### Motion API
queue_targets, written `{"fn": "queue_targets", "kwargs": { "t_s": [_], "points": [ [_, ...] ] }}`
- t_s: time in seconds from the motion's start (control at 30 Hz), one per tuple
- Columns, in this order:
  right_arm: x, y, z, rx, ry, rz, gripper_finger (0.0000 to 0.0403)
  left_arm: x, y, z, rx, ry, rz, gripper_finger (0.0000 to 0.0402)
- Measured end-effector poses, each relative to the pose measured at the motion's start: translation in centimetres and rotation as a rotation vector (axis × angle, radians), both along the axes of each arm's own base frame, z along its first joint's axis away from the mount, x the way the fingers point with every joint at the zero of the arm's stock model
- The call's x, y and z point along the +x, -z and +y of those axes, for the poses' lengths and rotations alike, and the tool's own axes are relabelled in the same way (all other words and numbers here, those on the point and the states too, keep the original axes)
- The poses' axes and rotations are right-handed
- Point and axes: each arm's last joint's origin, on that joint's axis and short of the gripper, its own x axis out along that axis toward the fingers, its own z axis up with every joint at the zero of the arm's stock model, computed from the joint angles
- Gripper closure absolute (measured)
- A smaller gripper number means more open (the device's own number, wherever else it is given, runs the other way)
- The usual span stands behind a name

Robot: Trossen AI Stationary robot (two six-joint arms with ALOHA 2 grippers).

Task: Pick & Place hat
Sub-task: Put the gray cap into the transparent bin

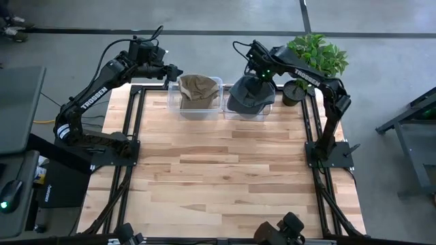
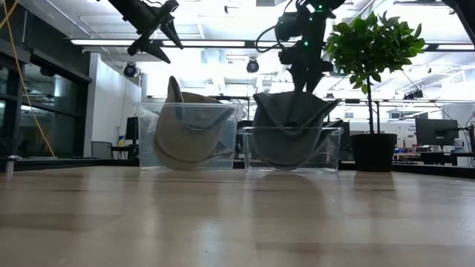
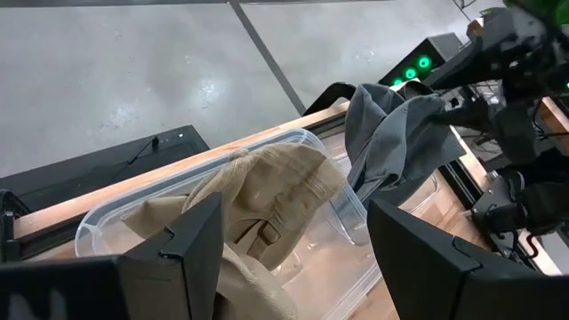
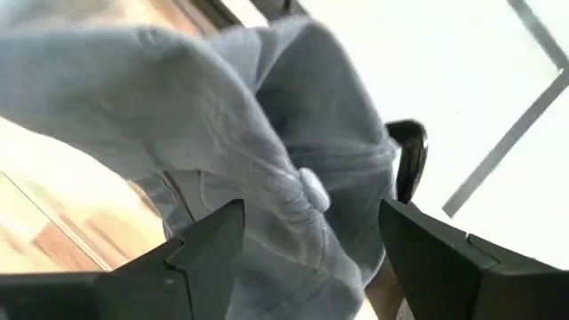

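A tan hat (image 1: 199, 87) (image 2: 185, 133) (image 3: 267, 191) lies crumpled in the left clear bin (image 1: 201, 114), its top poking above the rim. A grey hat (image 1: 248, 96) (image 2: 293, 126) (image 3: 391, 133) sits in the right clear bin (image 1: 245, 114) and rises above its walls. My left gripper (image 1: 174, 71) (image 2: 159, 37) (image 3: 293, 231) hangs open in the air above the left bin's left end, touching nothing. My right gripper (image 1: 261, 76) (image 2: 304, 81) (image 4: 311, 231) is open just over the grey hat, with the crown (image 4: 222, 133) and its top button (image 4: 311, 188) between the spread fingers. My right gripper comes at the grey hat's crown from above, pointing down, one finger on either side of it. I cannot tell whether the fingers touch the cloth. The hat's lower part rests inside the right bin.
The two bins stand side by side at the table's far edge. A potted plant (image 1: 317, 54) (image 2: 371, 74) stands at the far right corner, close behind my right arm. Bare wooden tabletop (image 1: 225, 170) stretches from the bins toward the near edge.
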Motion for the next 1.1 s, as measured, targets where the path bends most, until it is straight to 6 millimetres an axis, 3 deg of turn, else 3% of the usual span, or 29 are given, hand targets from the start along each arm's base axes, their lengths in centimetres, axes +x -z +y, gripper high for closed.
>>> {"fn": "queue_targets", "kwargs": {
  "t_s": [0.23, 0.57, 0.73, 1.1],
  "points": [
    [0.3, -1.4, 1.0, -0.008, -0.032, -0.103, 0.0203, 0.0, 0.0, 0.0, 0.005, -0.014, 0.004, 0.0165],
    [3.1, -1.4, 4.8, 0.024, -0.113, -0.146, 0.0392, -0.1, 0.1, 0.0, 0.001, -0.019, 0.01, 0.0165],
    [4.6, -0.7, 5.5, 0.05, -0.123, -0.177, 0.0399, -0.1, 0.1, 0.0, -0.001, -0.018, 0.011, 0.0165],
    [7.0, 4.4, 3.1, 0.104, -0.009, -0.097, 0.0402, -0.1, 0.2, -0.1, -0.013, -0.017, 0.023, 0.0165]
  ]
}}
